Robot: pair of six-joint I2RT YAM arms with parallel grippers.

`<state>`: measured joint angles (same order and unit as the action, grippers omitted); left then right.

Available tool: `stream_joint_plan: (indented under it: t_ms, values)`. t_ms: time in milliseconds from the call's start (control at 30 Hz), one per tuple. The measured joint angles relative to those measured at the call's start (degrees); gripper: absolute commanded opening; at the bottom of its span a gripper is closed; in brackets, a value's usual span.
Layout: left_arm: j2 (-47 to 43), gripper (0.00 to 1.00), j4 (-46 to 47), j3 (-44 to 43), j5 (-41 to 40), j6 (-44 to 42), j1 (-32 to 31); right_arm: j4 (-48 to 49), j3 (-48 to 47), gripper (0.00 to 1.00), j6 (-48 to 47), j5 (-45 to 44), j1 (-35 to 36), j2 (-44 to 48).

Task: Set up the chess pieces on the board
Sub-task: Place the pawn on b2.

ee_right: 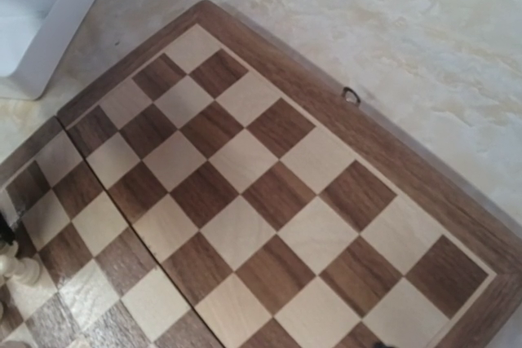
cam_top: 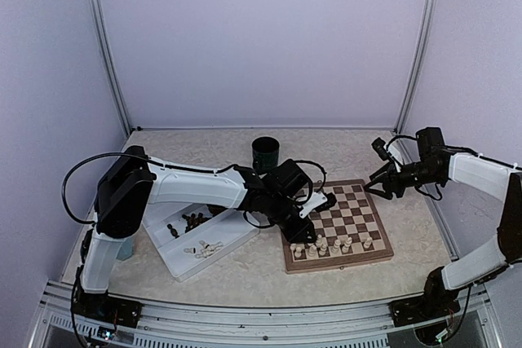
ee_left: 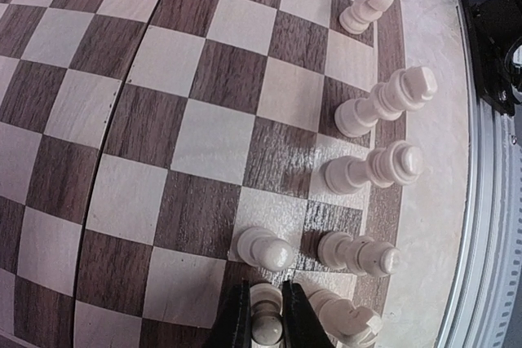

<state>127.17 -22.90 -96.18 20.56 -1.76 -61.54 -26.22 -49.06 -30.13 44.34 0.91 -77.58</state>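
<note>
The left gripper (ee_left: 267, 315) is closed on a cream pawn (ee_left: 267, 328). Its two dark fingers (ee_left: 235, 319) press the pawn's head from either side, above the near corner of the board (ee_left: 204, 136). Whether the pawn's base touches the square cannot be told. Just beside it stands another pawn (ee_left: 263, 248), and a row of taller cream pieces (ee_left: 373, 167) runs along the board's edge.

In the top view the left gripper (cam_top: 323, 200) points down at the board's left side. The wrist is bent, the white forearm reaches almost level across the table (cam_top: 245, 270), and the upper arm rises from the base at the near left corner.

The right gripper (cam_top: 377, 186) hangs over the board's far right corner with its fingers apart and nothing between them. Its arm folds back from the right edge to its base at the near right.

The board (cam_top: 351, 218) lies right of centre, with cream pieces (cam_top: 326, 244) lined along its near edge. More cream and dark pieces (cam_top: 194, 220) lie in a white tray (cam_top: 175, 262) to its left. A dark cup (cam_top: 265, 152) stands behind.
</note>
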Motion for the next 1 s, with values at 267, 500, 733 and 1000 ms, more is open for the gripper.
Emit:
stream_joint_plan:
  t_ms: [267,500,733,1000]
  values:
    - [0.0,0.26,-0.7,0.0,-0.4,0.0,-0.1,0.0,0.0,0.58,0.0,0.2,0.0,0.0]
    - [0.0,0.32,-0.8,0.0,-1.4,0.0,-0.3,0.0,0.0,0.59,0.0,0.4,0.0,-0.3]
    - [-0.1,0.38,-0.8,0.0,-3.3,0.0,-0.2,0.0,0.0,0.59,0.0,0.6,0.0,-0.3]
    - [-9.6,0.42,1.0,8.7,-4.5,-0.2,1.0,0.0,0.0,0.59,0.0,1.0,0.0,-1.5]
